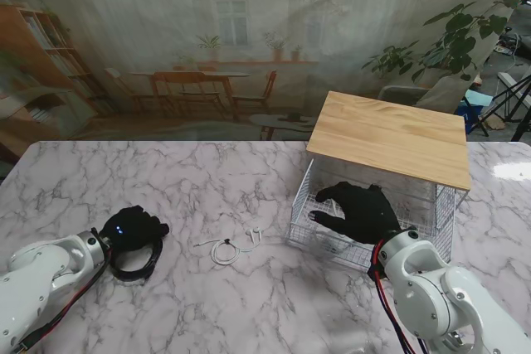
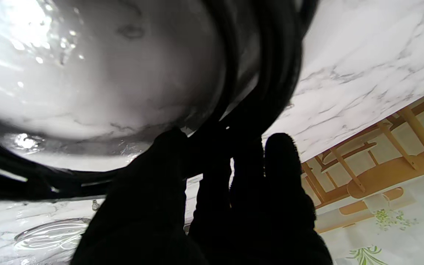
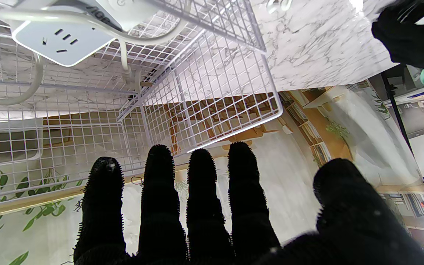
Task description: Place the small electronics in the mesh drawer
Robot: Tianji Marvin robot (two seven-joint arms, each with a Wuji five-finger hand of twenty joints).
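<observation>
The white mesh drawer (image 1: 303, 205) stands pulled out from under a wooden-topped unit (image 1: 390, 134) at the right. My right hand (image 1: 358, 211) hovers over the drawer, fingers spread and empty. In the right wrist view a white power strip (image 3: 68, 33) with its cable lies on the drawer's mesh floor (image 3: 197, 77). My left hand (image 1: 133, 228) is at the left, closing on a coiled black cable (image 1: 137, 267); the left wrist view shows that cable (image 2: 263, 66) looped over my fingers (image 2: 282, 173). A small white cable (image 1: 226, 250) and white earbuds (image 1: 253, 235) lie on the marble between the hands.
The marble table (image 1: 166, 180) stretches wide to the left and toward me. A plant (image 1: 465, 35) and a printed backdrop stand behind the table. A tripod (image 1: 518, 109) is at the far right.
</observation>
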